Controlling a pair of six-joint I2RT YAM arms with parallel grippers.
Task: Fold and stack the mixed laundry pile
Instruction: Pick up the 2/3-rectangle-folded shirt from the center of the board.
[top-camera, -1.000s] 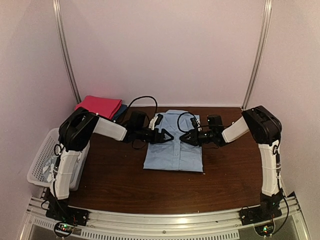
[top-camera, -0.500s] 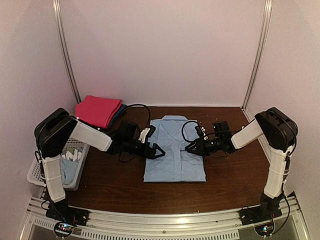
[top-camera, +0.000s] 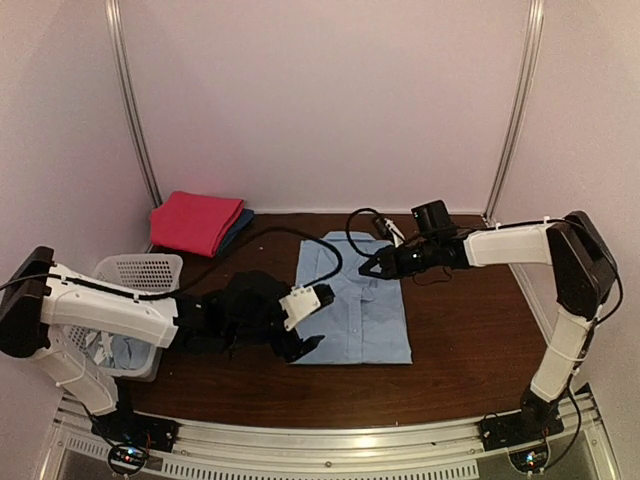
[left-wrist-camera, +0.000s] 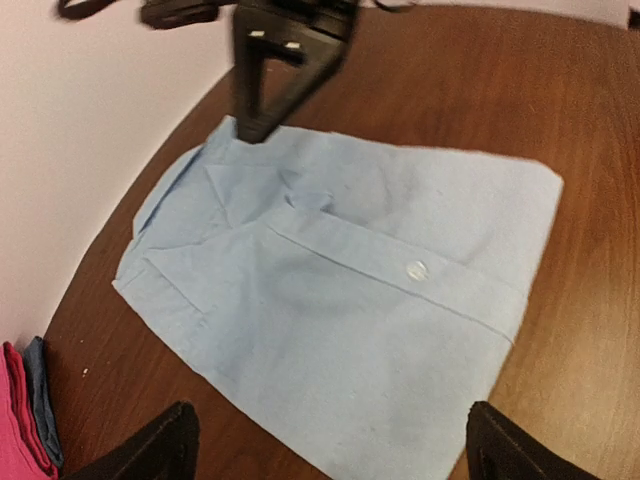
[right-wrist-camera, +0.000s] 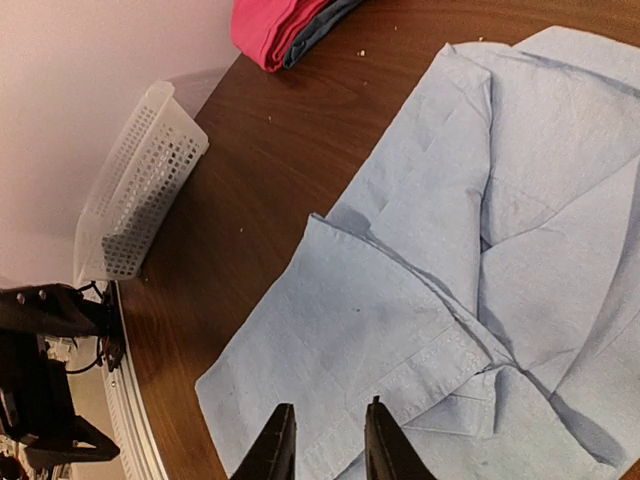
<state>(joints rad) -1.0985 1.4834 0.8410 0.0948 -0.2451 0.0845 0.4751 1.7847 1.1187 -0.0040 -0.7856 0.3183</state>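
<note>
A folded light blue shirt (top-camera: 355, 305) lies flat in the middle of the table, collar toward the back wall. My left gripper (top-camera: 303, 346) hovers at its near left corner, jaws wide open and empty; in the left wrist view the shirt (left-wrist-camera: 340, 290) fills the space ahead of the gripper (left-wrist-camera: 335, 460). My right gripper (top-camera: 366, 269) hangs over the collar end. In the right wrist view its gripper (right-wrist-camera: 330, 445) stands narrowly open above the shirt (right-wrist-camera: 400, 330), gripping nothing. More light blue cloth (top-camera: 130, 350) lies in the basket.
A white perforated basket (top-camera: 140, 272) stands at the left table edge, also seen tilted in the right wrist view (right-wrist-camera: 140, 190). A folded magenta cloth (top-camera: 195, 220) on a darker blue one sits at the back left. Cables loop over the shirt.
The left arm has swung up and toward the front, taking its gripper from the shirt's left edge to the near left corner. The right gripper has risen.
</note>
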